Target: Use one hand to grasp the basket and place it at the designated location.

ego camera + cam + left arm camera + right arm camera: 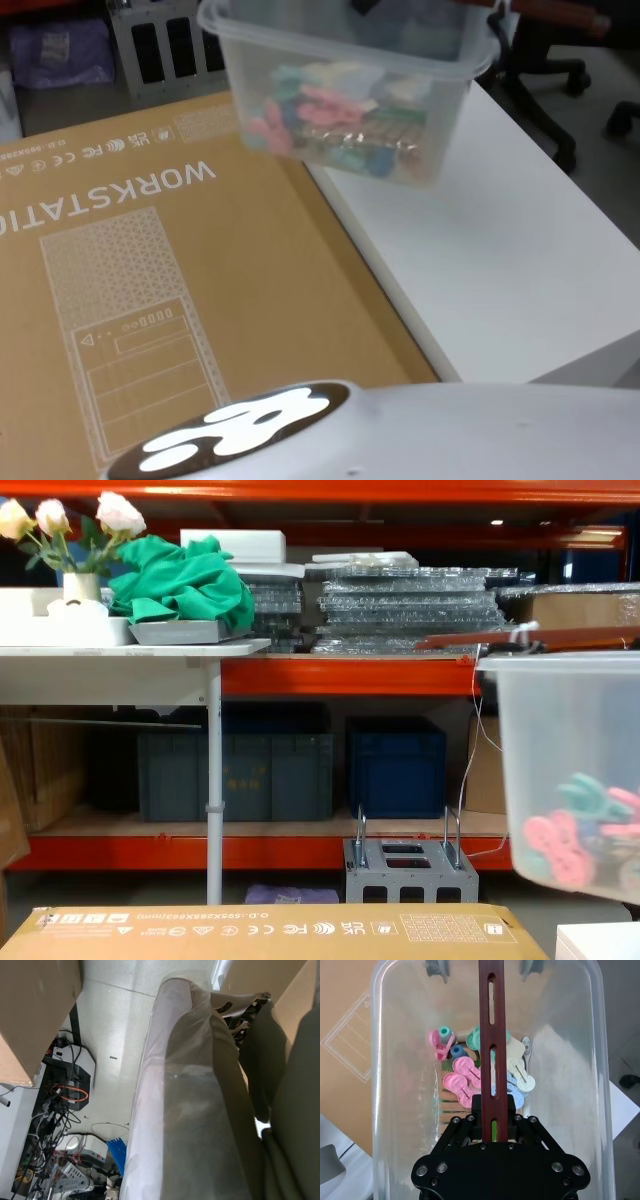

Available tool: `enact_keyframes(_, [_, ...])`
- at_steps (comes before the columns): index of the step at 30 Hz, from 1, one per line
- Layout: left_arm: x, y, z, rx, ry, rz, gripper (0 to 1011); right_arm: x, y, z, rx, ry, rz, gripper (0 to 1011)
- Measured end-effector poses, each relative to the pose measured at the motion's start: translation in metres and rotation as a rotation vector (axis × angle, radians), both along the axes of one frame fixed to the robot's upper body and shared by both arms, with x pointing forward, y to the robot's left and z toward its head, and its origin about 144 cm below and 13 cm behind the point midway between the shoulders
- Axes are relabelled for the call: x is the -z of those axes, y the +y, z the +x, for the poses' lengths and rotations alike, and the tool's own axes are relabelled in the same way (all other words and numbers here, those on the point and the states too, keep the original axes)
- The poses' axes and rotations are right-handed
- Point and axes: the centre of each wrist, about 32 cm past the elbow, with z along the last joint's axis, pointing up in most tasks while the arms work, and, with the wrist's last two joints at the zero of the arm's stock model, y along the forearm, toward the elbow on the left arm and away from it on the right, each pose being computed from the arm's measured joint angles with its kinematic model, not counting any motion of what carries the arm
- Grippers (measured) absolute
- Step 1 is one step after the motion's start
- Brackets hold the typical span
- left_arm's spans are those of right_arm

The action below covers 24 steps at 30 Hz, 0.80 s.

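White table [520, 260], basket [350, 90] overhanging edge

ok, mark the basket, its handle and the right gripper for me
basket [440, 120], head view, clear front wall above the coloured pieces.
handle [492, 1067], right wrist view, middle of the dark red bar.
right gripper [493, 1127], right wrist view, where the jaws clamp the bar.

One clear plastic basket [345, 75] hangs above one white counter [500, 270], with one dark red handle bar [492, 1050] held in one black tool [500, 1130]. One cardboard box [150, 300] lies beside the counter. On the shelf behind sit two blue-grey crates [235, 775], with one grey metal block [410, 870] low in front and three flowers [60, 518] in one vase [80, 586] on the white table at the left.
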Motion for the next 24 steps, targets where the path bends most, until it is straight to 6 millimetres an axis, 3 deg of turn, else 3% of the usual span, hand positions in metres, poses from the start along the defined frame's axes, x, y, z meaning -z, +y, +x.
enact_keyframes(11, [0.000,0.000,0.000,0.000,0.000,0.000,0,-0.003,-0.037,0.001,0.164,0.003,0.007,237])
enact_keyframes(24, [0.000,0.000,0.000,-0.001,0.000,0.000,0,-0.001,-0.066,0.000,0.323,0.009,-0.008,237])
